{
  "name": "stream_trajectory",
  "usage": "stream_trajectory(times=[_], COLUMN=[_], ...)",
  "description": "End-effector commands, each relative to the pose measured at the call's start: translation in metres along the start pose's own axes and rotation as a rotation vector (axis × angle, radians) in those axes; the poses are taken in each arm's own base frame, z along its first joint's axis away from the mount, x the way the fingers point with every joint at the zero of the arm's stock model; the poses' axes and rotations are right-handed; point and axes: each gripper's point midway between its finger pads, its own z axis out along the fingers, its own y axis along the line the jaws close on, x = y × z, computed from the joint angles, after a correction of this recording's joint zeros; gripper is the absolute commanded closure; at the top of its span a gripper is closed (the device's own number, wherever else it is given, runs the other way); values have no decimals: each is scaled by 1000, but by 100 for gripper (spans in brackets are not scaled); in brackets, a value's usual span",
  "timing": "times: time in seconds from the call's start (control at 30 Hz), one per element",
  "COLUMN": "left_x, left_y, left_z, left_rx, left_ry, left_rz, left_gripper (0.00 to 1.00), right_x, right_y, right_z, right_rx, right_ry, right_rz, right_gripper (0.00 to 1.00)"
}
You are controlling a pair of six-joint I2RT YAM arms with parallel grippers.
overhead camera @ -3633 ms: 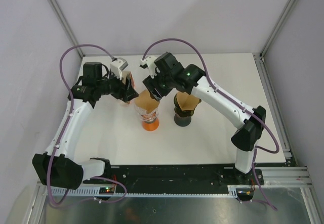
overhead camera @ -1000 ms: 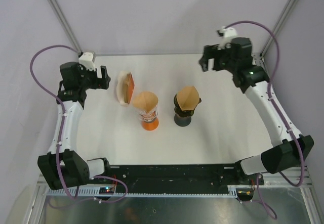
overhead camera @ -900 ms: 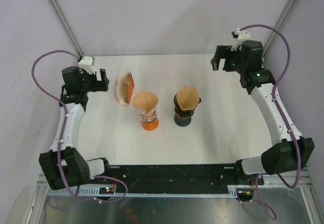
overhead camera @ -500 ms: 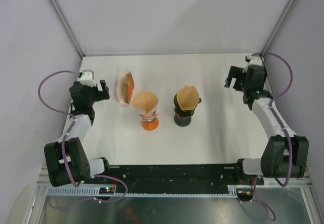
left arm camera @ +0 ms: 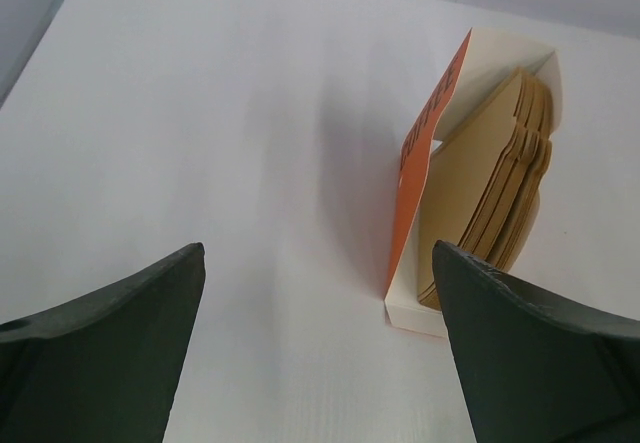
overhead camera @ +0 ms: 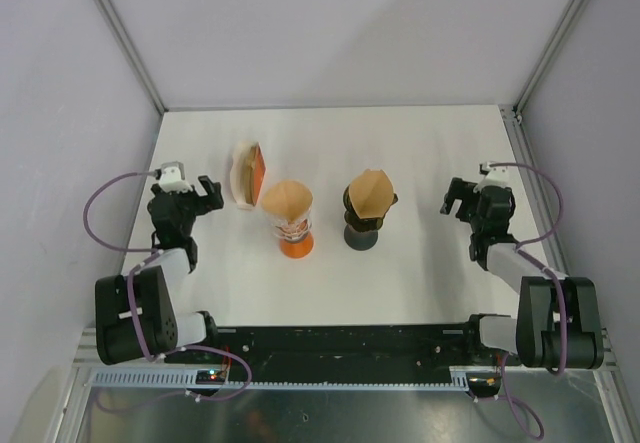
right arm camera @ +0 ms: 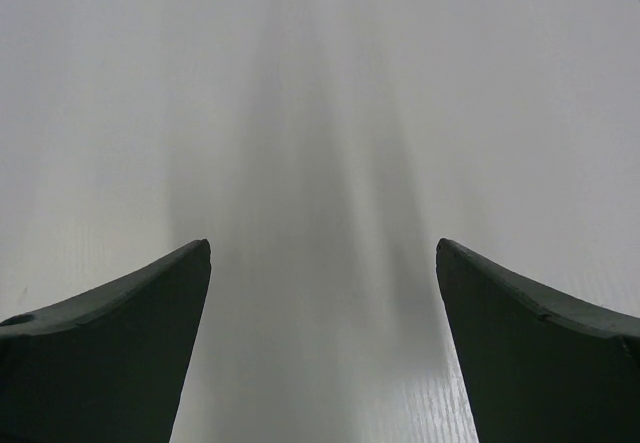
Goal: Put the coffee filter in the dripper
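An orange dripper (overhead camera: 296, 233) stands mid-table with a brown coffee filter (overhead camera: 286, 200) sitting in its cone. A black dripper (overhead camera: 361, 228) to its right also holds a brown filter (overhead camera: 371, 192). An orange-and-white box of filters (overhead camera: 246, 173) stands to the left; it also shows in the left wrist view (left arm camera: 432, 163) with brown filters (left arm camera: 505, 178) inside. My left gripper (overhead camera: 205, 190) is open and empty, low at the table's left side. My right gripper (overhead camera: 455, 198) is open and empty, low at the right side.
White tabletop (overhead camera: 420, 143) with walls behind and frame posts at the back corners. The arms' bases and a black rail (overhead camera: 340, 343) run along the near edge. The right wrist view shows only bare table (right arm camera: 320, 113).
Both arms have pulled away from the drippers, swung outward and folded down to the table's left and right sides. The filter stays in the orange dripper.
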Motion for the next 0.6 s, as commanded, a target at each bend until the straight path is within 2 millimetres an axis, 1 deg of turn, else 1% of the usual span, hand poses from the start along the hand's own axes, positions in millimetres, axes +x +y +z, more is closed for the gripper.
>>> stream_trajectory(times=[0.0, 0.03, 0.13, 0.17, 0.23, 0.4, 0.57], left_x=[-32, -27, -6, -3, -4, -2, -1], left_y=[-11, -15, -25, -27, -27, -22, -20], left_z=[-9, -11, -16, -16, -17, -10, -11], left_rx=[4, -5, -16, -15, -28, -63, -71], left_ry=[-150, -146, -133, -135, -144, -137, -157], left_rz=[28, 50, 124, 137, 145, 144, 139], left_gripper=[0, 0, 0, 0, 0, 0, 0], right_x=[-27, -20, -9, -3, -1, -5, -6], right_y=[0, -1, -5, -6, -5, -3, -4], right_z=[-4, -4, -7, -7, -9, -12, -12], right_rx=[-14, -14, -8, -8, -18, -31, -32], right_ry=[-189, -185, -199, -197, -206, -244, -254], right_rz=[-5, -7, -19, -25, -32, -36, -35], right_gripper=[1, 1, 1, 1, 1, 1, 1])
